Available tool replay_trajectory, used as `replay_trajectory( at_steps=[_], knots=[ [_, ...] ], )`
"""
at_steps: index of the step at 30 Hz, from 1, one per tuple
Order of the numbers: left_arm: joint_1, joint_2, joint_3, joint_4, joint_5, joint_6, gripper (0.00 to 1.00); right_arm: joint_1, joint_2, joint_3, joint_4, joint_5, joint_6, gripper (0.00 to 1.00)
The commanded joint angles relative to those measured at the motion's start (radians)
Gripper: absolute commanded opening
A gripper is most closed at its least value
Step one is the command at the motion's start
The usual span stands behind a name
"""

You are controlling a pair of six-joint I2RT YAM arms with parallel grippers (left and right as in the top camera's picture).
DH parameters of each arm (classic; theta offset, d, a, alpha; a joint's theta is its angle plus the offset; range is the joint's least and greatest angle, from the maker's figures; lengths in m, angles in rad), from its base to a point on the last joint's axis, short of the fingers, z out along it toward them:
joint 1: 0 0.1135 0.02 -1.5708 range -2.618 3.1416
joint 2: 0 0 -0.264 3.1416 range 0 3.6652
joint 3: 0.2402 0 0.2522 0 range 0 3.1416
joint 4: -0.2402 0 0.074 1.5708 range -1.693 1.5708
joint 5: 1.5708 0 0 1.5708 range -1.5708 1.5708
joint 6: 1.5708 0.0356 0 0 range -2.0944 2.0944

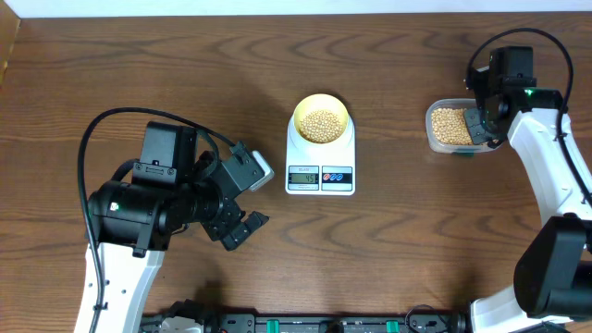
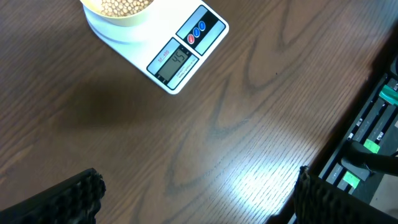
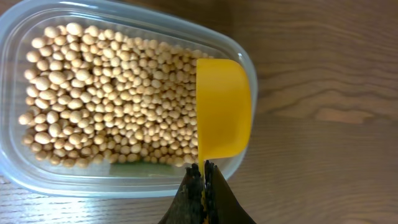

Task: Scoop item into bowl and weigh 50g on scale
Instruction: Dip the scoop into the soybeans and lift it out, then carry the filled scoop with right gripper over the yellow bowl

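**Beans split between bowl and tub, scoop gripped over the tub**

The small round beige-tan beans (image 3: 112, 99) lie in two lots: a heap in the small pale-yellow bowl (image 1: 298, 113), which stands on the white rectangular digital scale (image 1: 294, 157), and a bed in the clear rounded plastic tub (image 3: 37, 177), well apart to the right. They are judged light, hard, smooth and quick to roll, so they are better taken by scoop than by fingers. The bright-yellow plastic scoop (image 3: 222, 109) is held at the tub's edge, its thin handle clamped in the right gripper (image 3: 204, 186). The left gripper (image 2: 196, 199) hangs over the bare wooden table (image 2: 249, 124) near the scale, its fingers spread wide and holding nothing.
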Motion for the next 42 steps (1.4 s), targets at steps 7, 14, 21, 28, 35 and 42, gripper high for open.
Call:
replay_trajectory(
  at_steps=[7, 14, 21, 28, 35, 42],
  knots=[
    [0.004, -0.006, 0.019, -0.003, 0.002, 0.018, 0.99, 0.002, 0.016, -0.012, -0.023, -0.148, 0.008, 0.01],
    [0.004, -0.006, 0.019, -0.003, 0.002, 0.018, 0.99, -0.001, 0.016, -0.012, -0.045, -0.315, 0.125, 0.01],
    [0.004, -0.006, 0.019, -0.003, 0.002, 0.018, 0.99, -0.034, 0.016, -0.012, -0.077, -0.471, 0.218, 0.01],
    [0.004, -0.006, 0.019, -0.003, 0.002, 0.018, 0.99, -0.127, 0.016, -0.012, -0.085, -0.631, 0.291, 0.01],
    [0.004, -0.006, 0.019, -0.003, 0.002, 0.018, 0.99, -0.263, 0.016, -0.012, -0.082, -0.853, 0.334, 0.01],
    [0.004, -0.006, 0.019, -0.003, 0.002, 0.018, 0.99, -0.389, 0.016, -0.012, -0.097, -1.006, 0.34, 0.01]
  ],
)
